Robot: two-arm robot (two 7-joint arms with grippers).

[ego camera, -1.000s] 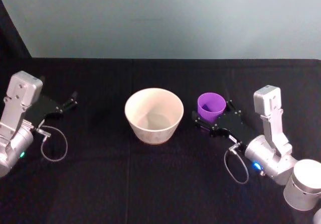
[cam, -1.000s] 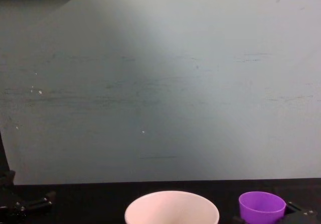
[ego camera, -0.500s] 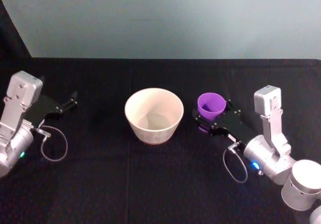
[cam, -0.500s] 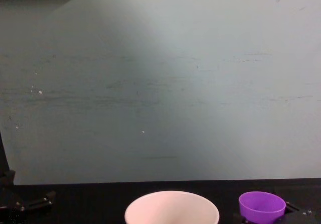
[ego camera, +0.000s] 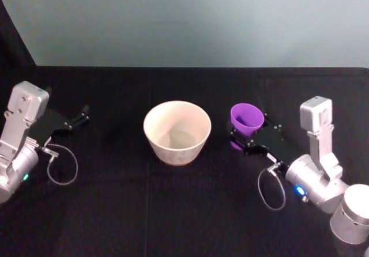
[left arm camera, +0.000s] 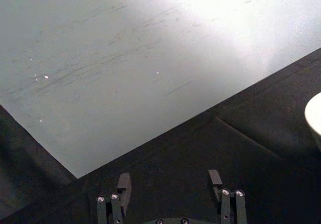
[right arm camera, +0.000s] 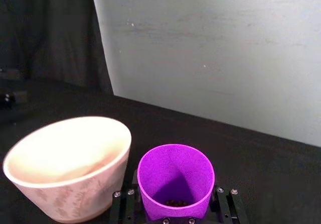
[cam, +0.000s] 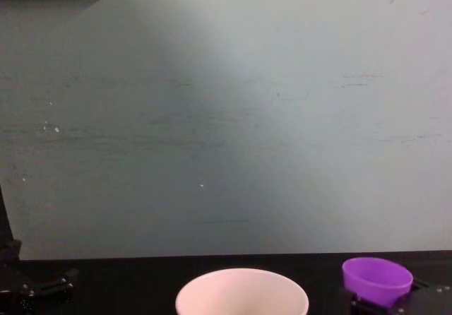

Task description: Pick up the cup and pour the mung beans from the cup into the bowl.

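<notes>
Grip first: our right gripper [ego camera: 248,136] is pinched on the cup [ego camera: 247,117], 1 finger pressing each side of its lower wall, low enough that the mouth is left free for pouring. In the right wrist view a few dark mung beans [right arm camera: 174,203] lie at the bottom of the cup, so we judge that nothing has been tipped out yet. The cup leans slightly and sits just beside the bowl [ego camera: 177,131], on its right and not touching it. We read that as the carry before the pour, and the next move calls for bringing the purple rim over the white one. The bowl sits mid-table, wide and open, an easy target. Our left gripper [ego camera: 81,117] rests parked at the left of the black table [ego camera: 184,211], its 2 fingers spread on nothing, out of the way. Beyond stands the pale wall [ego camera: 202,21].
</notes>
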